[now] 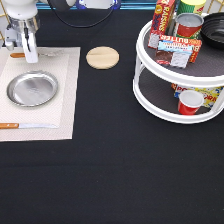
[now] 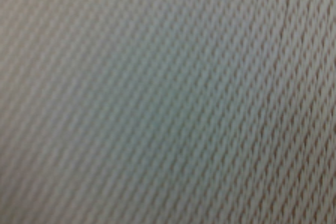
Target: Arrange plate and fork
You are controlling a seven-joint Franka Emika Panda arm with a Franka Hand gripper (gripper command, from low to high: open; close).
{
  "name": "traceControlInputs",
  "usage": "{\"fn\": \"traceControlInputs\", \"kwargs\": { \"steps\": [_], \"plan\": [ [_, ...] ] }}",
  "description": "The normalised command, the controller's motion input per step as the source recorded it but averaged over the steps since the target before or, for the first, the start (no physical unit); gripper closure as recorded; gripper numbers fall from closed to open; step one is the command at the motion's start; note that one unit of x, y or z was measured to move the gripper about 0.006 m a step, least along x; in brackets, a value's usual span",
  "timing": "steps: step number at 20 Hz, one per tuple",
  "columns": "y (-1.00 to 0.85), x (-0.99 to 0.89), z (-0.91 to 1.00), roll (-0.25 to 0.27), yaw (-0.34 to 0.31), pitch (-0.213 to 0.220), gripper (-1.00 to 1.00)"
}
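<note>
From my remote seat, the tool (image 1: pixel 26 52) sits at the exterior view's top left, low over the far edge of the pale placemat (image 1: pixel 67 100), and it is holding the fork. Its white body hides the middle of the fork (image 1: pixel 49 52): I see only a stub of brown-orange handle on one side of it and the silver tines poking out on the other, held just above the mat's top edge. My wrist view is filled with nothing but the mat's woven ribbed texture (image 2: pixel 168 112), seen from very close. Below the tool, the plate (image 1: pixel 32 88) rests in the middle of the mat, round, shiny silver, with a raised rim and flat centre, apart from the fork. Along the mat's lower edge lies a knife (image 1: pixel 27 126), its wooden handle cut off by the frame's left edge. Further right on the black table (image 1: pixel 115 170) is a round wooden coaster (image 1: pixel 102 57), and at the far right a white two-tier turntable (image 1: pixel 175 107) holds boxes, cans and a red cup (image 1: pixel 189 101), partly cropped.
</note>
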Motion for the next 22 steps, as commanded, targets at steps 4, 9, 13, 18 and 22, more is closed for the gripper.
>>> {"fn": "traceControlInputs", "kwargs": {
  "steps": [4,9,13,18,22],
  "plan": [
    [0.10,-0.15,-0.16,0.038,-0.150,0.001,1.00],
    [0.24,0.18,0.24,0.000,-0.057,0.048,-1.00],
    [0.28,0.27,0.61,-0.021,-0.011,0.086,-1.00],
    [0.27,0.04,0.65,-0.018,-0.006,0.073,-1.00],
    [0.47,0.04,0.93,-0.015,-0.001,0.054,-1.00]
  ]
}}
